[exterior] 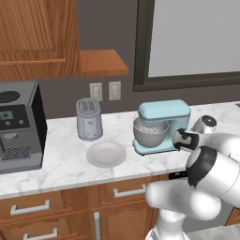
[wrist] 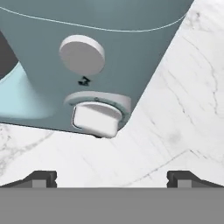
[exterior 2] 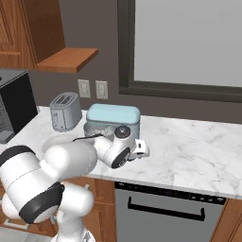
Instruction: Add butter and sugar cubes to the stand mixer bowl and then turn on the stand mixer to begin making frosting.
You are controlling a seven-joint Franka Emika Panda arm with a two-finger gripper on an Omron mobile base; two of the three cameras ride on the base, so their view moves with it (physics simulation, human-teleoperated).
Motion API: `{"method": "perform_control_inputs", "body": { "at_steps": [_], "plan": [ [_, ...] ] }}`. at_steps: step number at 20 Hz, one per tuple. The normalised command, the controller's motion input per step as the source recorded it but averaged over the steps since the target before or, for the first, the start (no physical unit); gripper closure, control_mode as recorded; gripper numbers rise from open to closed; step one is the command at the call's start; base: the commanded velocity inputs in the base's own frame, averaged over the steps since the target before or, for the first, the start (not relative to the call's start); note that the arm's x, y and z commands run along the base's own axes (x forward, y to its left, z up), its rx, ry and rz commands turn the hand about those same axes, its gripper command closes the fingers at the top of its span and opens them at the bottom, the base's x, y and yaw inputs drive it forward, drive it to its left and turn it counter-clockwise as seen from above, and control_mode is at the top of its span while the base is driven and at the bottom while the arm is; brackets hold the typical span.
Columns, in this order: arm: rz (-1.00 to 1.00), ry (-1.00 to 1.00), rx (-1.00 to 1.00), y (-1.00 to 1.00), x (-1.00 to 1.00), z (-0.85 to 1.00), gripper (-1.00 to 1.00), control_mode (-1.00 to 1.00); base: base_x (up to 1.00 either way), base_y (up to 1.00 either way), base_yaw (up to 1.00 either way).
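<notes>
A: Gripper [wrist: 112, 178] status?
B: Fingers spread apart, holding nothing, facing the stand mixer [exterior: 163, 125] knob [wrist: 97, 117].
A: Surroundings?
B: Stand mixer bowl [exterior: 150, 133] under head; plate [exterior: 106, 154], toaster [exterior: 89, 119] left.

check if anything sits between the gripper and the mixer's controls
Nothing visible does. In the hand view the gripper faces the stand mixer directly, with its round knob and pale switch ahead, and bare marble counter across the gap.
</notes>
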Motion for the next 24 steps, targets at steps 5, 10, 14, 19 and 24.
{"method": "perform_control_inputs", "body": {
  "at_steps": [5, 10, 14, 19, 24],
  "plan": [
    [0.0, -0.01, 0.0, -0.01, -0.03, 0.0, -1.0, -1.0, 0.0, 0.0, 0.0],
    [0.0, 0.0, 0.0, 0.0, 0.13, 0.0, -1.0, -1.0, 0.0, 0.0, 0.0],
    [0.0, 0.0, 0.0, 0.0, 0.16, 0.05, -1.0, -1.0, 0.0, 0.0, 0.0],
    [0.0, 0.0, 0.0, 0.0, 0.14, 0.07, -1.0, -1.0, 0.0, 0.0, 0.0],
    [0.0, 0.0, 0.0, 0.0, 0.09, 0.23, -1.0, -1.0, 0.0, 0.0, 0.0]
  ]
}}
